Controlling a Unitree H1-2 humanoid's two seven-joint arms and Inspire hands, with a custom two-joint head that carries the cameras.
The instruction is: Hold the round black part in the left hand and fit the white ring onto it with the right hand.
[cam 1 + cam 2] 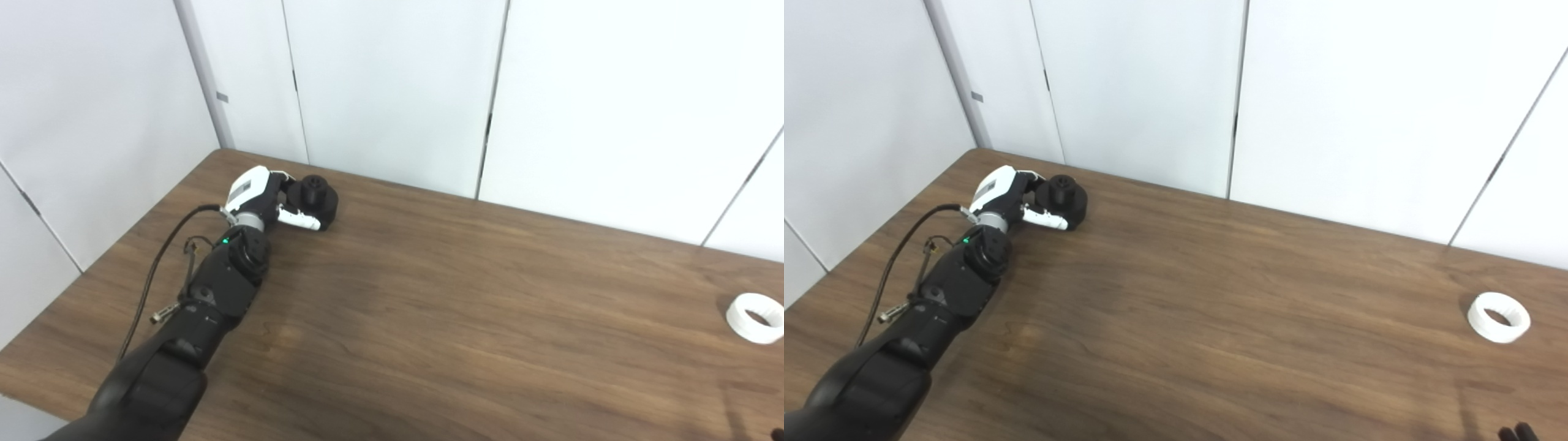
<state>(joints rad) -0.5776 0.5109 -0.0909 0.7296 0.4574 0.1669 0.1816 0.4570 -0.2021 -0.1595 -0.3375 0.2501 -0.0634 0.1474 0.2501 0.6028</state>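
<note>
Two views, told in turn.

Left eye view, left hand (pixel 263 195): reached to the far left part of the table (pixel 429 318), fingers and thumb wrapped around the round black part (pixel 313 201), thumb (pixel 299 218) laid along its near side; closed on it in a grip.
Left eye view, round black part: resting on the table near the back edge, raised hub on top, held between fingers and thumb.
Left eye view, white ring (pixel 756 317): lying flat at the far right of the table, well apart from the black part, touched by nothing.
Left eye view, right hand: only a dark sliver at the bottom right corner; state impossible to tell.

Right eye view, left hand (pixel 1010 191): same grasp, white thumb (pixel 1046 217) pressed to the front of the round black part (pixel 1062 199).
Right eye view, white ring (pixel 1499 316): flat on the table (pixel 1213 318) at the right, alone.
Right eye view, right hand (pixel 1516 432): dark fingertips just inside the bottom right corner, below the ring and apart from it; spread or closed, not visible.
</note>
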